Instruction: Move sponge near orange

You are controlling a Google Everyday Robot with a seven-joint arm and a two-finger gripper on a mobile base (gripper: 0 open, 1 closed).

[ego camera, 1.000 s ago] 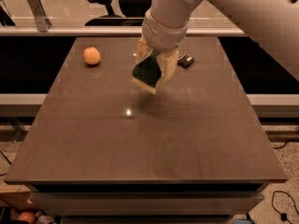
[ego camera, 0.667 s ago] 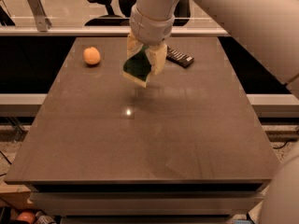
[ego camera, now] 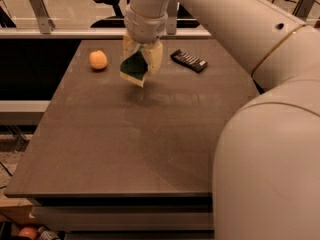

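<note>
The sponge [ego camera: 134,67], dark green on top with a pale yellow edge, hangs tilted above the table, held in my gripper [ego camera: 140,64]. The gripper is shut on it, with cream fingers [ego camera: 154,56] on either side. The orange [ego camera: 98,60], small and round, rests on the table at the far left, a short way left of the sponge. The sponge is above the table surface, casting a shadow below it.
A black rectangular remote [ego camera: 189,60] lies on the far right of the brown table [ego camera: 125,144]. My large white arm fills the right side of the view. A railing and an office chair [ego camera: 111,4] stand behind the table.
The gripper with the sponge has moved left and farther back, toward the orange. The arm now covers much more of the right side of the view.
</note>
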